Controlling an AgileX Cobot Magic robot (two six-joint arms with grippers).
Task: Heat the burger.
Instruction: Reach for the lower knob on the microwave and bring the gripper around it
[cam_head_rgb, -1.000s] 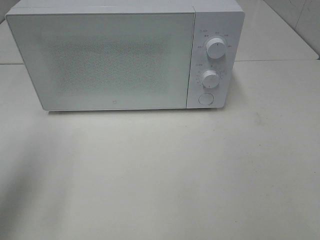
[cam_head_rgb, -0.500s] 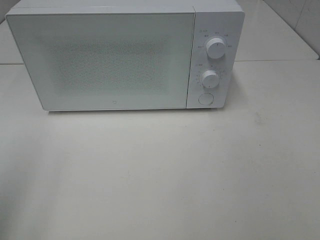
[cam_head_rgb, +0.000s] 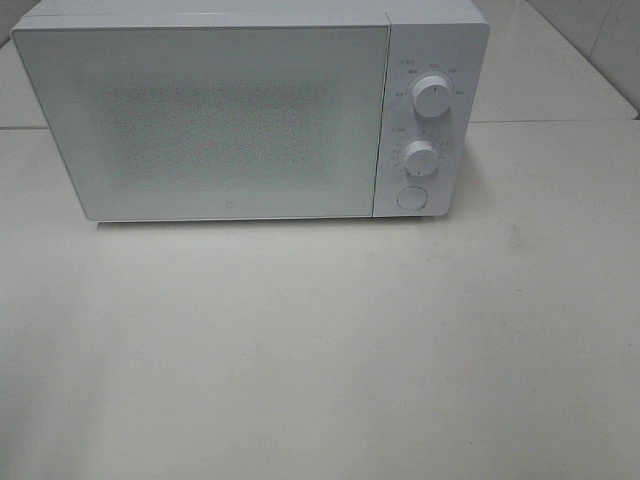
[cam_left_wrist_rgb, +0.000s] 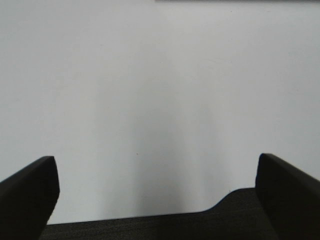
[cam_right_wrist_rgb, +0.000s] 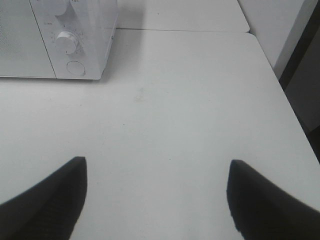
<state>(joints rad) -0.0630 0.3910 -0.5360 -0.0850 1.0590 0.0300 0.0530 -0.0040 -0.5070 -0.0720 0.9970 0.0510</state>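
My left gripper (cam_left_wrist_rgb: 155, 162), a matte black two-fingered claw, shows only through its own wrist camera. Just the blunt ends of its two fingers (cam_left_wrist_rgb: 27, 200) are visible, spread wide with a broad gap between the tips. My right gripper (cam_right_wrist_rgb: 157, 164), a matching black claw, shows the same way through its wrist camera. Its rounded fingers (cam_right_wrist_rgb: 270, 205) are parted too, somewhat less widely than the left pair. Each gripper points forward and downward, its two fingertips level with one another.
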